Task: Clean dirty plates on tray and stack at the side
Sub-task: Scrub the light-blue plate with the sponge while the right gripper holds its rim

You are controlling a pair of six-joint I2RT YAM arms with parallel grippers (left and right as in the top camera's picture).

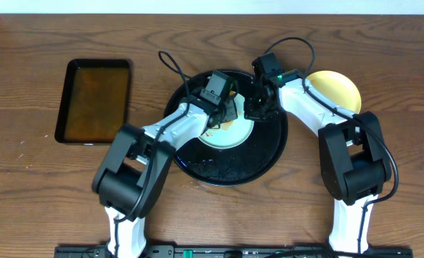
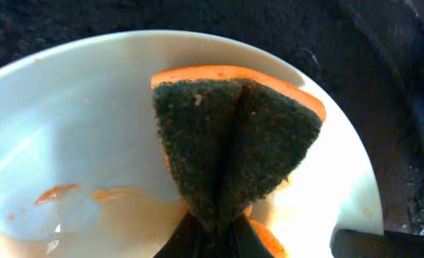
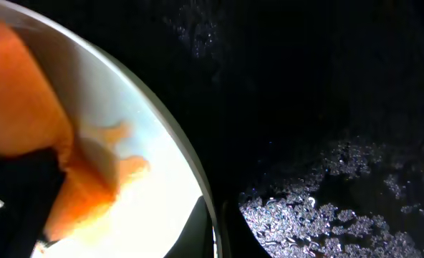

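Observation:
A pale plate [image 1: 235,133] with orange-brown smears [image 2: 58,192] lies on the round black tray [image 1: 263,154]. My left gripper [image 1: 223,107] is shut on a sponge [image 2: 233,143], green scouring side up with an orange body. The sponge rests on the plate's [image 2: 90,129] inner face. My right gripper [image 1: 258,107] is shut on the plate's right rim. In the right wrist view, that rim [image 3: 198,172] runs between the fingers of the right gripper [image 3: 213,229]. A pale yellow plate [image 1: 335,89] sits on the wooden tabletop, right of the tray.
A rectangular black tray [image 1: 94,100] of brownish liquid stands at the left of the table. Wet foam [image 3: 319,215] spots the round tray's floor [image 3: 326,107] beside the plate. Both arms reach in from the front edge.

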